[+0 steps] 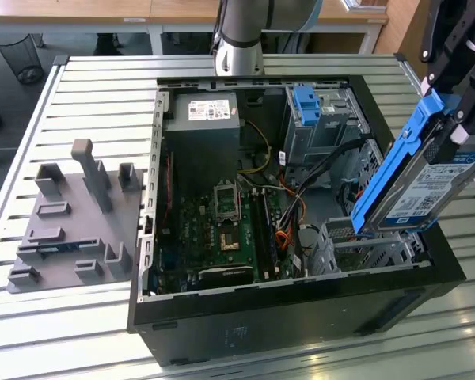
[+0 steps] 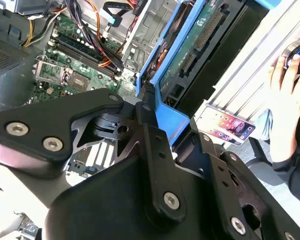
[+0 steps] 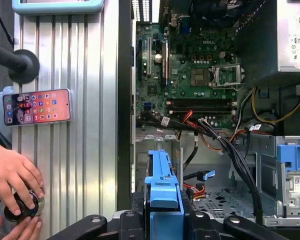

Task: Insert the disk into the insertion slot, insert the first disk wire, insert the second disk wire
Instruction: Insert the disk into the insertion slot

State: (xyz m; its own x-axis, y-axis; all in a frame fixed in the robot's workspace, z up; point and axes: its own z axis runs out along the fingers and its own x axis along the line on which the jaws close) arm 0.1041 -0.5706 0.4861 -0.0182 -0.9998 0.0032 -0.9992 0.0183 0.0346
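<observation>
The disk (image 1: 431, 186), a silver drive with a white label in a bright blue carrier (image 1: 388, 170), hangs steeply tilted over the case's front corner at the exterior view's right. My gripper (image 1: 453, 107) is shut on its upper end. Its lower end hovers just above the insertion slot (image 1: 356, 241), a low perforated grey cage, and I cannot tell whether they touch. In the first wrist view the carrier (image 3: 162, 187) sits between my fingers (image 3: 190, 220), with the cage floor (image 3: 217, 197) beyond. The second wrist view shows the disk's green underside (image 2: 190, 55). Loose black, orange and red wires (image 1: 297, 202) lie beside the cage.
A taller grey cage with a blue latch (image 1: 310, 107) stands at the case's back. The motherboard (image 1: 222, 229) and power supply (image 1: 202, 119) fill the rest. A grey fixture plate (image 1: 71, 222) lies on the slatted table. A hand (image 3: 10, 175) and a phone (image 3: 37, 106) are beside the case.
</observation>
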